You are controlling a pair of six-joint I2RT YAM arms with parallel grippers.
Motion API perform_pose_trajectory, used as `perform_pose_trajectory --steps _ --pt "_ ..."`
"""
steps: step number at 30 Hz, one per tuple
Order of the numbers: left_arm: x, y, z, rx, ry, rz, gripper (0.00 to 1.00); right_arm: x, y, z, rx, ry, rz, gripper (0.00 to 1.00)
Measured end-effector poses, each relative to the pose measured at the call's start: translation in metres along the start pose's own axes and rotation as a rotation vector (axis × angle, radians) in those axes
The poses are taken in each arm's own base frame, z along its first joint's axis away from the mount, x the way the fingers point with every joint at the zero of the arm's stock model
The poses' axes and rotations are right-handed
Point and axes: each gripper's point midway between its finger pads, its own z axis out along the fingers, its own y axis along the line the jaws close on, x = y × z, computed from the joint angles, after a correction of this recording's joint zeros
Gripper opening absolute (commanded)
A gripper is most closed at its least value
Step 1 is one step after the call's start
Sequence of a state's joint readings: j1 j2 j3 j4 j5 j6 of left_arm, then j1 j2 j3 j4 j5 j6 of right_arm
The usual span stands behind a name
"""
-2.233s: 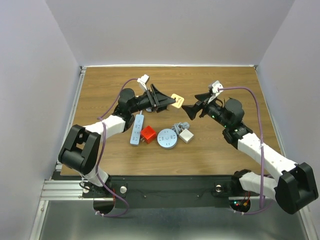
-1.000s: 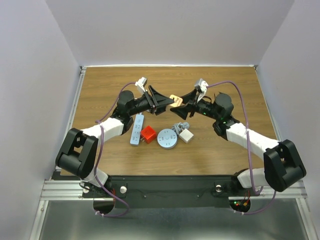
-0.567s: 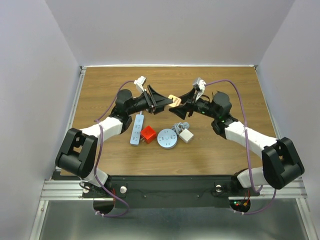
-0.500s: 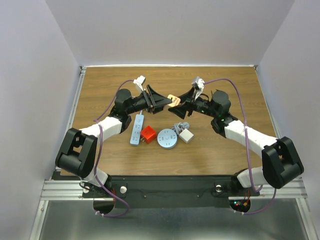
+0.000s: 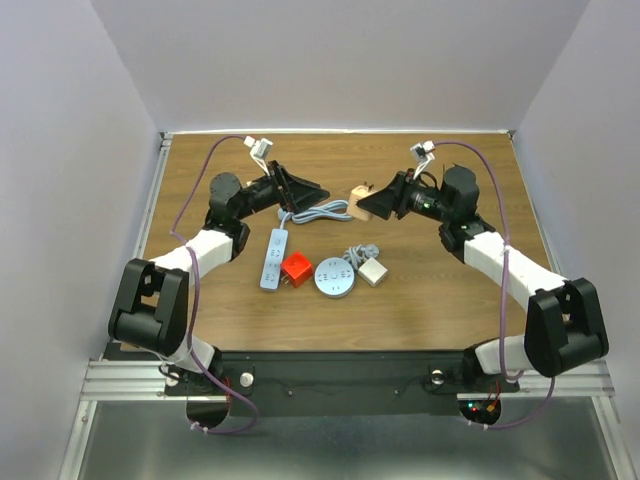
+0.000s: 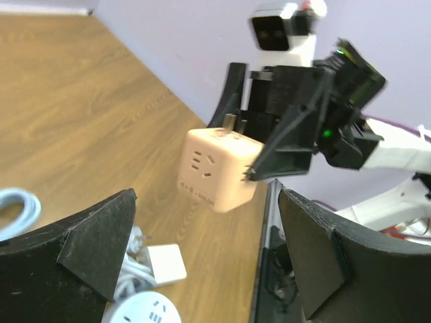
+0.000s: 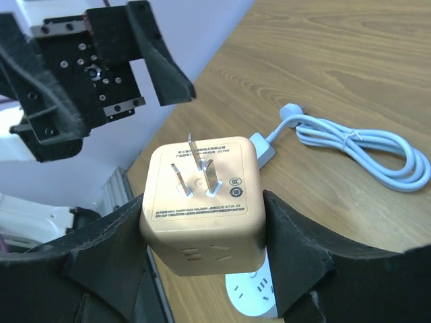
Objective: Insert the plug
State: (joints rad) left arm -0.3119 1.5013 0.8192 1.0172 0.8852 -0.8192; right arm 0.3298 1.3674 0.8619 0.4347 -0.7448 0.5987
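1. We found the right gripper (image 5: 372, 203) clamped on the peach plug cube (image 7: 202, 202), above the desk (image 5: 450, 300).
2. The left gripper (image 5: 305, 190) stood apart, empty.
3. We judged tilted prongs (image 7: 202, 168) could jam against the power strip (image 5: 274, 257).

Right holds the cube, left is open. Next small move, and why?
Probably roll the right gripper so the prongs of the beige cube turn down, toward the power strip. It alone holds the cube, the left gripper stands open and clear of it, and the prongs point upward while the strip lies flat on the table.
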Motion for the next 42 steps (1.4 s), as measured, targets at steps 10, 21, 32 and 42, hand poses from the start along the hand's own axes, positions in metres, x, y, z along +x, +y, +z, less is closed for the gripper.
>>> perform_pose_trajectory --steps 10,21,32,42 --pt "0.010 -0.045 0.001 0.228 0.056 0.174 0.98 -0.021 0.026 -0.008 -0.118 0.056 0.121 0.00" --pt "0.035 -0.062 0.023 0.297 0.146 0.128 0.98 -0.010 0.042 -0.009 -0.246 0.194 0.222 0.00" --pt "0.038 -0.061 0.045 0.264 0.169 0.105 0.98 -0.011 0.049 -0.016 -0.285 0.221 0.242 0.01" --pt "0.050 -0.057 0.054 0.257 0.218 0.067 0.48 -0.008 0.052 -0.017 -0.305 0.227 0.225 0.00"
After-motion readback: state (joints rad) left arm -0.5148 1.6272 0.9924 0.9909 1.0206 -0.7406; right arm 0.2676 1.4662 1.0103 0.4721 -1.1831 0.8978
